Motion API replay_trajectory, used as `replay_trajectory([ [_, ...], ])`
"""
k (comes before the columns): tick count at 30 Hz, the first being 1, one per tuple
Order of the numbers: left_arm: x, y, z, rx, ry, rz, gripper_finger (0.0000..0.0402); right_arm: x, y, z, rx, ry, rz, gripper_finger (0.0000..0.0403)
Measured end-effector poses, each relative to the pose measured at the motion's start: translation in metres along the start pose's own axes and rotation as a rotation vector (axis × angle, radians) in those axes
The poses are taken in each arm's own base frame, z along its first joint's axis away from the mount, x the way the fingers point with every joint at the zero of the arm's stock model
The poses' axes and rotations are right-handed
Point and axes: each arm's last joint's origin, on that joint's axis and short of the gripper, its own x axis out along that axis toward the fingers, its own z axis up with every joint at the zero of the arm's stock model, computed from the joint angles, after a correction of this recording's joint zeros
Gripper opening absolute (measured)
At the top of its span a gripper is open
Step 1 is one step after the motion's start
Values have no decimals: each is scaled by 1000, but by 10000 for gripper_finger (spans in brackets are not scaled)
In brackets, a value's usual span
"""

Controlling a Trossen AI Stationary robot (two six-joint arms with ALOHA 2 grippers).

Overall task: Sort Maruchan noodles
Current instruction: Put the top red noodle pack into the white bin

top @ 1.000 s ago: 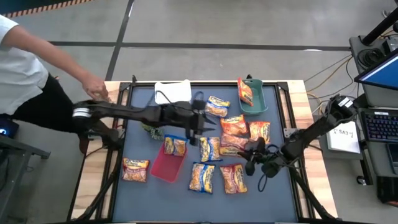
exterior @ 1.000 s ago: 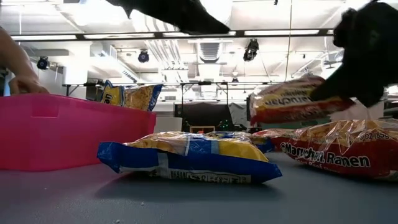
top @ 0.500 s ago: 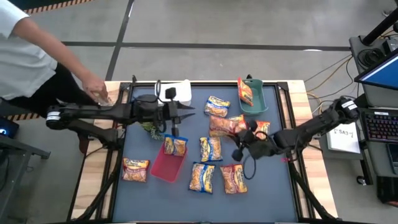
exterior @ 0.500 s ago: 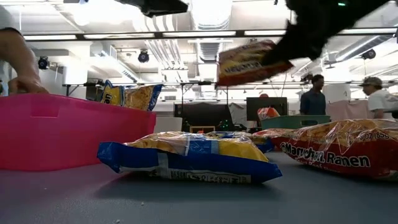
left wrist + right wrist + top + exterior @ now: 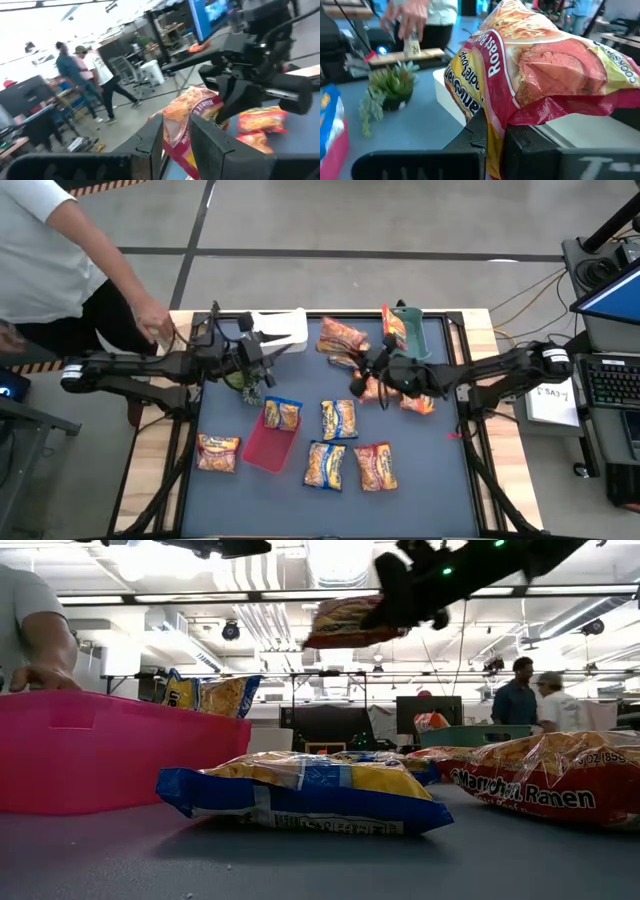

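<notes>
My right gripper [image 5: 362, 365] is shut on a red-trimmed Maruchan noodle packet [image 5: 343, 336] and holds it in the air over the table's far middle, between the white tray [image 5: 282, 327] and the green bin [image 5: 414, 346]. My left gripper [image 5: 274, 351] hovers level at the far left beside the white tray, its fingers [image 5: 156, 141] a narrow gap apart with nothing between them. Several other packets lie flat on the grey mat: blue-trimmed ones [image 5: 338, 419] [image 5: 324, 465] and red-trimmed ones [image 5: 373, 467] [image 5: 217, 452]. One blue packet [image 5: 282, 413] rests on the red tray [image 5: 266, 448]. Another packet [image 5: 394, 328] stands in the green bin. My right gripper pinches the red packet by its lower edge [image 5: 492, 117] between the two fingers [image 5: 476, 131]. The fingers come about level from the table's right side. The packet is lifted clear of the table [image 5: 345, 622] and sticks out past the fingertips toward the left, roughly level.
A small green plant [image 5: 243, 386] stands just in front of my left gripper. A person stands at the far left corner, a hand [image 5: 155, 320] on the table's wooden edge. More red packets [image 5: 418, 402] lie under my right arm. People move in the room behind.
My right gripper has risen and swung from the near right toward the far middle, carrying the red packet up off the pile and clear of the table. My left gripper has drawn back from the middle toward the left edge, rising slightly.
</notes>
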Motion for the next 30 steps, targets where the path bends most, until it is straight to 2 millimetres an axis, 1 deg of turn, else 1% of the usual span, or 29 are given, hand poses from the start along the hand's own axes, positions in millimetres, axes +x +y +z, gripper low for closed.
replay_trajectory([
  [6,-6,-1,-7,2,13,3,75,41,-4,7,-59,-4,-15,12],
  [10,-7,-1,-10,12,24,12,75,71,-4,15,-154,49,-47,12],
  [15,-10,1,-11,10,40,54,75,107,-5,25,-264,189,-75,12],
  [21,-21,7,-13,16,95,144,75,146,-17,43,-350,367,-107,12],
  [25,-28,11,-12,20,102,143,75,168,-31,54,-299,500,-117,12],
  [30,-34,13,-12,13,110,140,75,191,-49,73,-120,606,-41,12],
])
